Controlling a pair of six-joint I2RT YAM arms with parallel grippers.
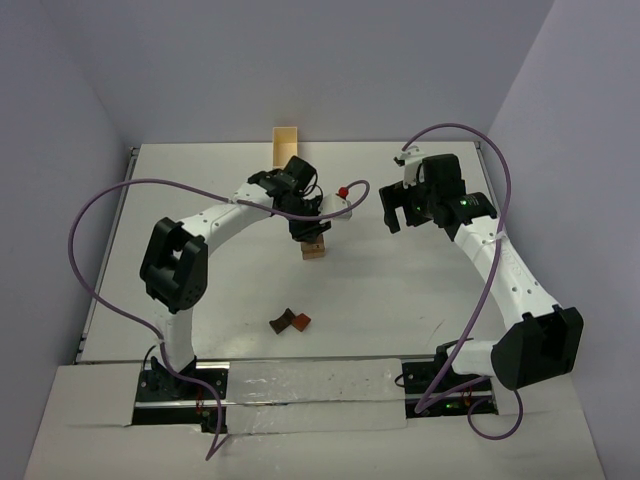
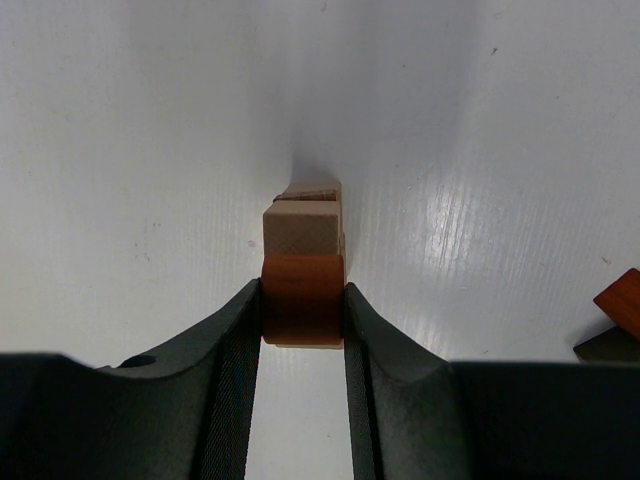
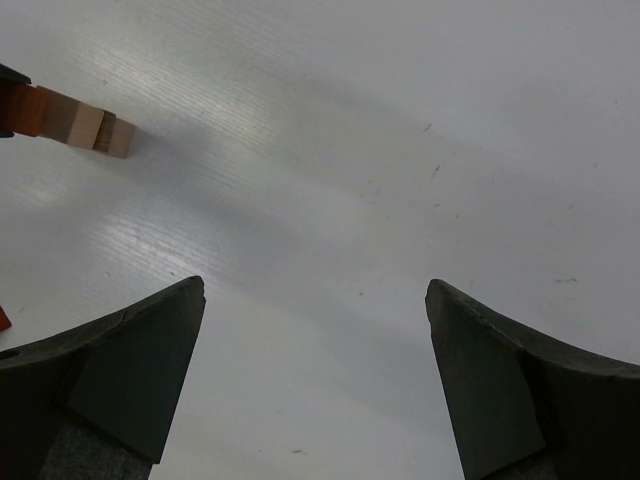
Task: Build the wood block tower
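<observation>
Nearest my bases, two loose wedge pieces (image 1: 290,321), one dark and one reddish-brown, lie touching each other on the table (image 1: 400,300); not yet used. Further out, mid-table, the wood block tower (image 1: 314,249) stands as a short, narrow stack of tan blocks (image 2: 300,230). My left gripper (image 1: 312,230) sits directly over it, pinching a reddish-brown block (image 2: 303,298) by two opposite faces. Whether that block is seated on the top tan one or just above it, I cannot tell from the wrist view. Right gripper (image 1: 398,212) hangs off to the right of the stack, well apart from it, jaws spread wide with nothing between them. At the far edge is a pale wooden box (image 1: 286,143). Risk, as I judge it: the stack is slim, so jaws opening unevenly, or a pad sticking on lift-off, could drag the top block sideways and tip the lot. No brand, label or writing readable anywhere.
</observation>
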